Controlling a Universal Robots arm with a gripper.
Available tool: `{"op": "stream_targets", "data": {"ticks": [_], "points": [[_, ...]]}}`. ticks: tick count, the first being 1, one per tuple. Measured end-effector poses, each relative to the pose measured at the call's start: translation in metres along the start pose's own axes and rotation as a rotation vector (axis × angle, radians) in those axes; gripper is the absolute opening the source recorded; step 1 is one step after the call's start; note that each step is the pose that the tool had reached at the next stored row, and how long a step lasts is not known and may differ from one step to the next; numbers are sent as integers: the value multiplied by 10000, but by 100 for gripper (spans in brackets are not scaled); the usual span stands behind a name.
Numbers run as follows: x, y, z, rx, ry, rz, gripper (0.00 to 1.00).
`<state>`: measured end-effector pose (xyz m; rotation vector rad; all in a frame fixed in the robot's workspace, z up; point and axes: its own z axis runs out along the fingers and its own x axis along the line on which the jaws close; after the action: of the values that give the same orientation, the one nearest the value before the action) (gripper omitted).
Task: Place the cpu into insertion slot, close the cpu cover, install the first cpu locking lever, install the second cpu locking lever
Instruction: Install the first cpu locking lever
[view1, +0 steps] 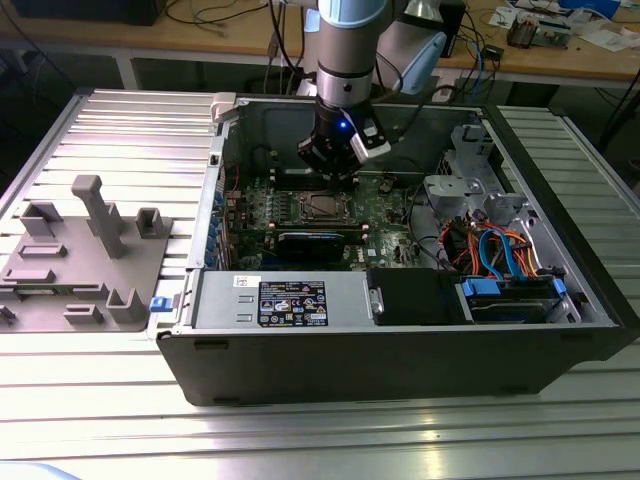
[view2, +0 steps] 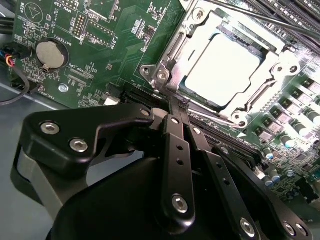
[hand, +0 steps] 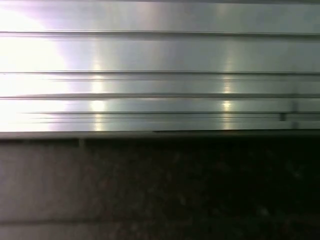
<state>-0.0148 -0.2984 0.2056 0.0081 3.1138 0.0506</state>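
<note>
The gripper (view2: 175, 104), clenched shut, sits just beside the cpu cover (view2: 274, 72), which lies over the cpu (view2: 222, 70).

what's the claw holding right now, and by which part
Cannot be told. The claw is shut, its tips at a corner of the cpu cover, which lies over the cpu; anything pinched there is hidden.
</note>
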Motion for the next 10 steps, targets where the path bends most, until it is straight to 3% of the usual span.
{"op": "stream_targets", "data": {"ticks": [10], "points": [[-2, 1, -8, -2, 0, 0, 11]]}}
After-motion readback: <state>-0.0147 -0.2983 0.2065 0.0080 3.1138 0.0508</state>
